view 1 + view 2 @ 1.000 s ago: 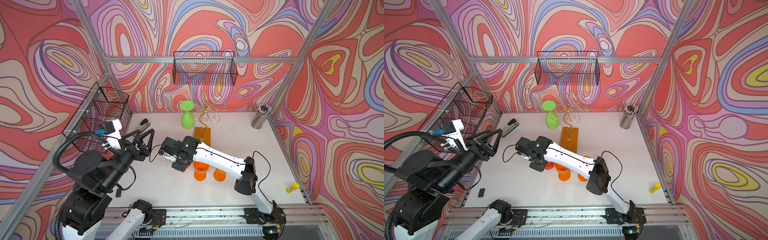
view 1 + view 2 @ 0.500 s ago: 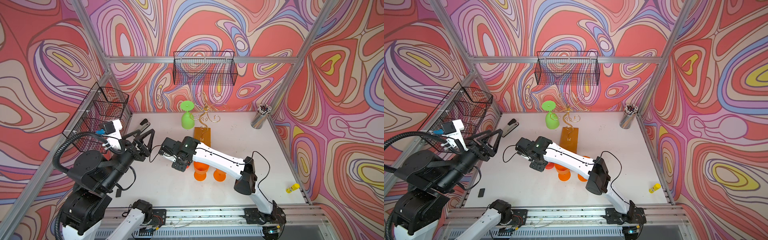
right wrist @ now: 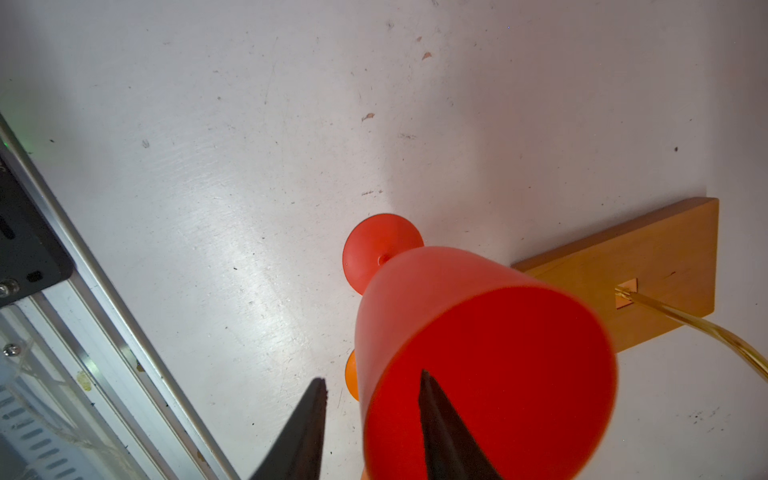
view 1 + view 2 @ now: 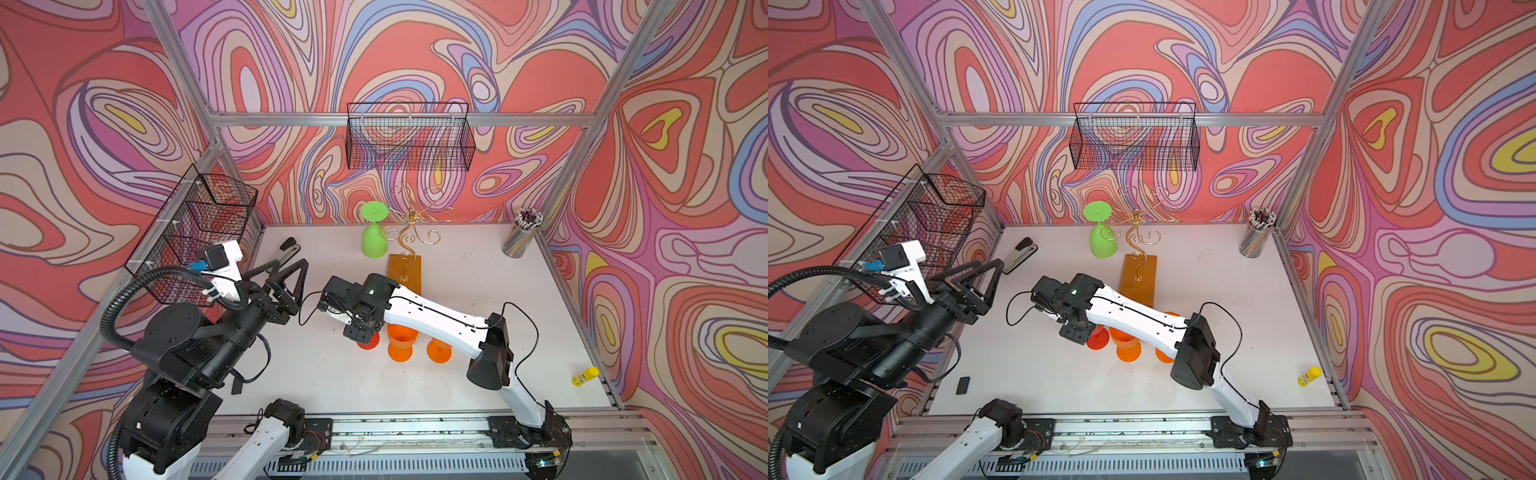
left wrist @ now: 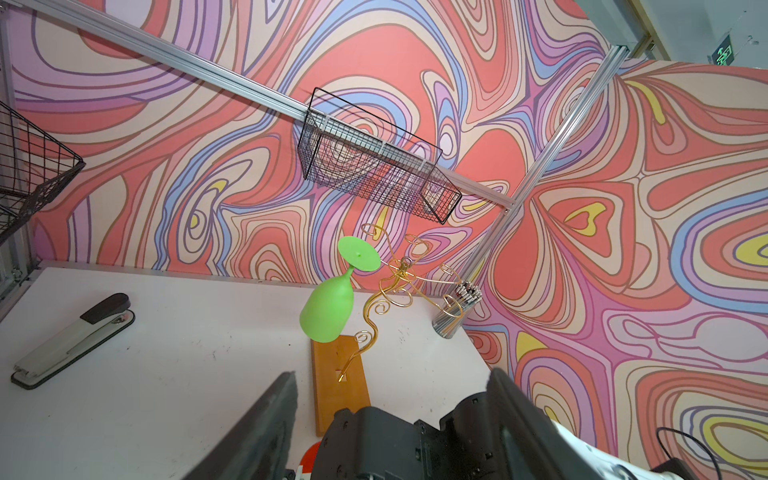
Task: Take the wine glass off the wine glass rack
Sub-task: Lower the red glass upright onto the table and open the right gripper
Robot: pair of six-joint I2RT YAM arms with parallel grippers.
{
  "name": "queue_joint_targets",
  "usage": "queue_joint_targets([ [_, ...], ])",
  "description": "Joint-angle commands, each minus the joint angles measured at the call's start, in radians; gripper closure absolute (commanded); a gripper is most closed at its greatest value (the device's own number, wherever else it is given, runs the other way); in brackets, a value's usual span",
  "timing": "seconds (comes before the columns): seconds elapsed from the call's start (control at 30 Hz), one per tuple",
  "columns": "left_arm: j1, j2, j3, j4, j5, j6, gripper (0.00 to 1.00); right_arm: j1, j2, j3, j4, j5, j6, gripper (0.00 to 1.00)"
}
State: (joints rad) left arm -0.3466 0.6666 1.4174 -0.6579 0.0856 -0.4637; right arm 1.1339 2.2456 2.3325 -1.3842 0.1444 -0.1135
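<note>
Just below frame centre, the red glass [image 4: 369,343] and two orange glasses [image 4: 401,343] stand on the tabletop [image 4: 478,266], our right gripper [image 3: 372,376] spread loosely astride the red rim. Above them, the green glass [image 4: 373,243] hangs on the rack [image 4: 409,232], ours to fetch; left gripper [image 4: 293,262] spread, empty.

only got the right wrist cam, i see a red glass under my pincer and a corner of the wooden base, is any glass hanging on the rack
Observer: Yes, one green wine glass hangs bowl down from a curly arm of the wine glass rack.
Operator: where's the left pincer
Observer: The left pincer is open and empty, facing the rack.
Operator: what's that orange sliver by my glass
Observer: Two orange glasses stand beside the red glass, on the robot's side of the rack's base.
</note>
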Motion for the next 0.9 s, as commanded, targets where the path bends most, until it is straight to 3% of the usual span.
queue_joint_targets([
  [0.0, 0.003, -0.010, -0.011, 0.002, 0.013, 0.013, 0.29, 0.006, 0.002, 0.006, -0.013, 0.020, 0.019, 0.58],
  [0.43, 0.003, -0.002, -0.023, 0.007, 0.018, 0.004, 0.27, 0.006, -0.105, 0.007, 0.007, 0.024, 0.064, 0.52],
  [0.87, 0.003, 0.020, -0.039, 0.037, 0.035, -0.024, 0.26, 0.006, -0.399, -0.267, 0.248, 0.002, 0.095, 0.53],
])
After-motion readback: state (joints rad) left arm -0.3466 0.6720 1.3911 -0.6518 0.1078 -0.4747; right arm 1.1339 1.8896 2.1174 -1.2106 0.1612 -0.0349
